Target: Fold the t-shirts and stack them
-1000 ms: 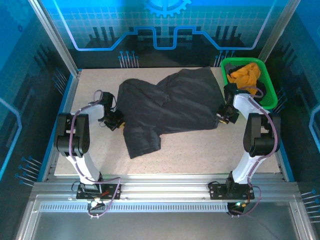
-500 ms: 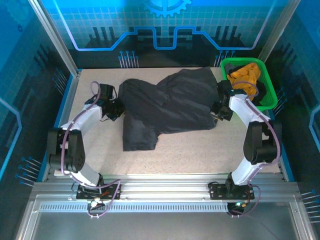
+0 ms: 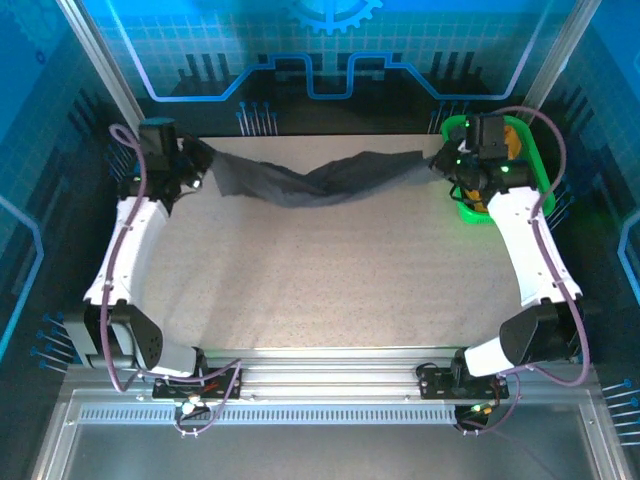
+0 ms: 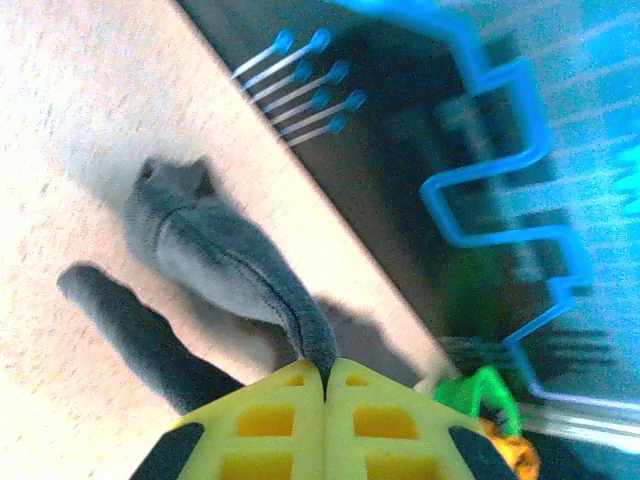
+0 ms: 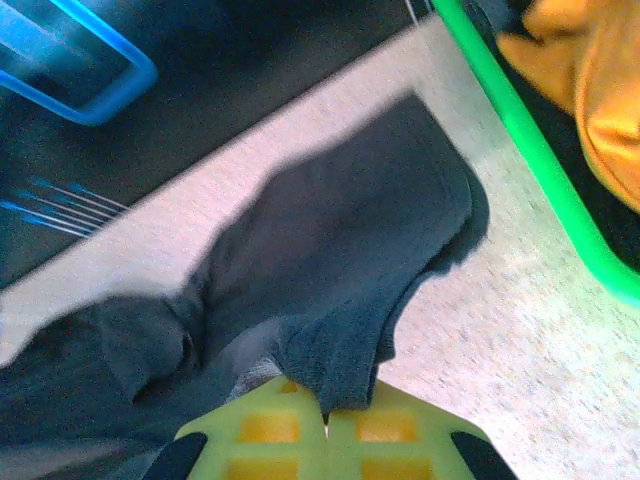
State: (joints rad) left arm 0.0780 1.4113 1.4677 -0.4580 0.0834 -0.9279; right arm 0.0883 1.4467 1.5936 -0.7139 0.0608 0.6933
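The dark charcoal t-shirt (image 3: 320,180) hangs stretched between both grippers near the far edge of the table, sagging in the middle. My left gripper (image 3: 205,168) is shut on its left end, and the cloth (image 4: 235,270) runs out from between the yellow fingers (image 4: 270,420). At the right, my right gripper (image 3: 440,160) is shut on the other end, where a fold of cloth (image 5: 340,290) is pinched between its pads. The orange t-shirt (image 3: 512,140) lies bunched in the green basket (image 3: 542,190); it appears again (image 5: 590,90) at the top right of the right wrist view.
The green basket rim (image 5: 530,150) stands just right of the right gripper at the back right corner. Blue enclosure walls close the back and sides. The speckled tabletop (image 3: 330,270) lies bare below the hanging shirt.
Both arms have lifted and swung to the far edge, pulling the dark shirt up off the table and stretching it out between them. Before, it lay crumpled on the tabletop.
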